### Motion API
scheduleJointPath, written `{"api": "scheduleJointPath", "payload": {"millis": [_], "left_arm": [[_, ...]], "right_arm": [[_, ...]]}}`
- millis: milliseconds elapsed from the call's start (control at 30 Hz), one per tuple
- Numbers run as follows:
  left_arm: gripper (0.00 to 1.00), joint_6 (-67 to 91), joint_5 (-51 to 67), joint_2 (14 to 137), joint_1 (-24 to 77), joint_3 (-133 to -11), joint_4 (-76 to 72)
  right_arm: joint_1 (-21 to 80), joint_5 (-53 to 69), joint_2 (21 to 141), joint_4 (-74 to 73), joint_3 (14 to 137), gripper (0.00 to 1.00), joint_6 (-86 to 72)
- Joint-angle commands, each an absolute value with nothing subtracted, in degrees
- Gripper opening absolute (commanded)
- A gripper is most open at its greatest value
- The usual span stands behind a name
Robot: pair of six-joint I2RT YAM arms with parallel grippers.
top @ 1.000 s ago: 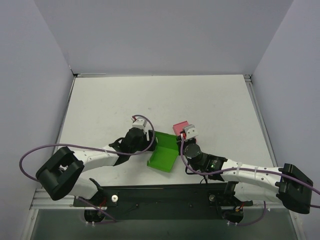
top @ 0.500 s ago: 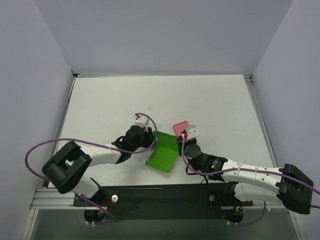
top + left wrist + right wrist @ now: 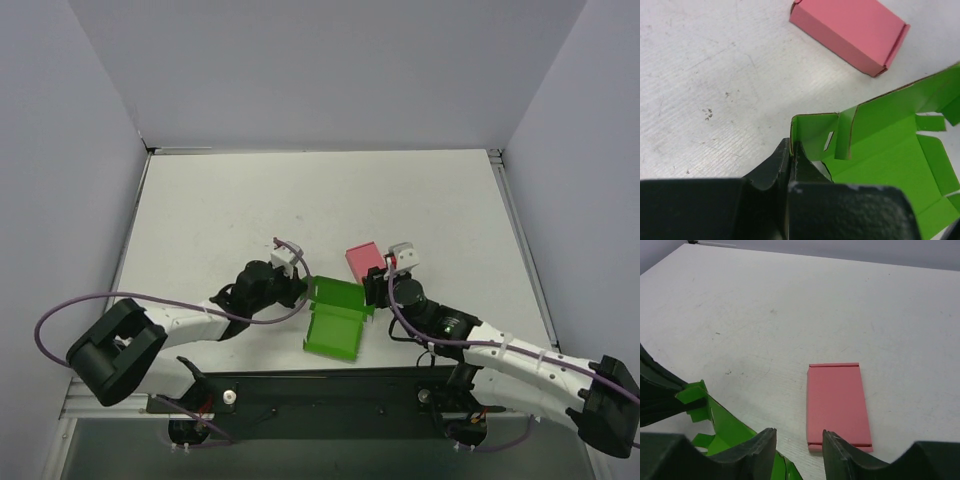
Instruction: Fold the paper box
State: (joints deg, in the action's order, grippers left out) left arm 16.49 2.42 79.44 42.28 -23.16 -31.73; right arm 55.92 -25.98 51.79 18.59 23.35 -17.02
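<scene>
The paper box (image 3: 334,320) lies unfolded on the table between the two arms, bright green, with its flaps and tabs raised. My left gripper (image 3: 306,291) is shut on the box's upright left side flap; in the left wrist view the black jaws (image 3: 791,150) pinch the thin green edge of the box (image 3: 890,150). My right gripper (image 3: 372,289) stands open just right of the box, nothing between its fingers. In the right wrist view the gripper (image 3: 796,442) hovers over bare table, the green box (image 3: 722,432) at its left finger.
A flat pink box (image 3: 362,262) lies just behind the right gripper, seen also in the left wrist view (image 3: 850,30) and ahead of the right fingers (image 3: 837,402). White table (image 3: 300,200) ringed by grey walls.
The left gripper has closed on the green box's side flap. The right gripper has opened, let go of the box and drawn back to the right. The box has turned slightly.
</scene>
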Motion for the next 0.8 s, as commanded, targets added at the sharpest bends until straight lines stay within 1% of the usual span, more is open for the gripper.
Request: {"api": "scheduleJointPath", "payload": {"millis": [0, 33, 67, 133, 200, 267, 367, 400, 433, 533, 667, 767], "left_arm": [[0.00, 9.9, 9.2, 74.0, 42.3, -25.2, -26.3], [0.00, 9.1, 11.4, 73.2, 42.2, -26.4, -24.8], [0.00, 8.8, 12.2, 73.1, 42.2, -27.1, -22.0], [0.00, 8.3, 14.3, 73.3, 42.2, -28.6, -19.1], [0.00, 7.7, 15.8, 73.7, 42.2, -30.6, -15.7], [0.00, 6.7, 16.6, 74.0, 42.2, -31.6, -13.7], [0.00, 6.2, 16.7, 73.5, 42.2, -31.6, -12.9], [0.00, 6.1, 16.7, 73.3, 42.2, -31.6, -12.9], [0.00, 6.1, 16.8, 73.0, 42.2, -31.6, -12.8], [0.00, 6.0, 17.3, 72.3, 42.2, -31.6, -12.8], [0.00, 5.9, 17.4, 72.2, 42.3, -31.6, -12.3], [0.00, 5.7, 17.3, 72.0, 42.4, -31.6, -12.0]], "right_arm": [[51.9, -15.8, 45.8, 5.8, 29.3, 0.51, -16.8], [51.7, -14.4, 44.6, 4.1, 32.1, 0.61, -15.7], [51.7, -12.9, 44.3, 2.1, 33.4, 0.65, -14.6], [51.6, -7.1, 44.9, -2.3, 36.9, 0.71, -10.6], [51.7, -0.5, 47.6, -6.0, 39.3, 0.72, -6.5], [51.9, 2.4, 50.2, -7.7, 41.5, 0.71, -4.5], [52.7, 3.7, 54.4, -8.9, 42.5, 0.68, -2.2], [53.1, 3.3, 56.1, -9.0, 42.8, 0.65, -2.1], [53.7, 2.0, 57.0, -9.1, 43.1, 0.63, -1.7], [56.9, -1.7, 59.7, -8.9, 43.7, 0.62, -0.5], [58.4, -1.2, 62.5, -9.0, 44.6, 0.57, -0.5], [58.8, -1.5, 63.5, -8.8, 44.7, 0.50, -0.5]]}}
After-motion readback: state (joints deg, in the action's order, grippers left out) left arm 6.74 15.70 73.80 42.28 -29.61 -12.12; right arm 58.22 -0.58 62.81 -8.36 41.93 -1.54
